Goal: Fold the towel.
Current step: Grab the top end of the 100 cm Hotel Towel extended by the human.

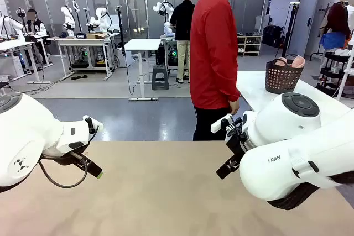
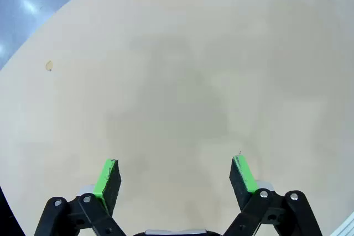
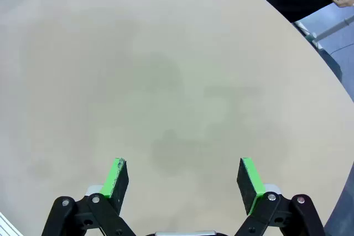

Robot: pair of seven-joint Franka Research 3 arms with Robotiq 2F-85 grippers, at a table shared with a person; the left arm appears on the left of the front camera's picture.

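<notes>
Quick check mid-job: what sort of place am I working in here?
Probably a lab or workshop hall: an open grey floor with white worktables, glass partition walls behind them, and a person in a red jacket standing at the far side of our tan table.

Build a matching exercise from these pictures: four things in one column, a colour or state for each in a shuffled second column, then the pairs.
Column one:
1. left gripper
2. basket
3. person's jacket
4. table top

Column two:
A. red
B. dark, with pink cloth inside
C. open, nothing between the fingers
D. tan

Pairs: 1-C, 2-B, 3-A, 4-D
</notes>
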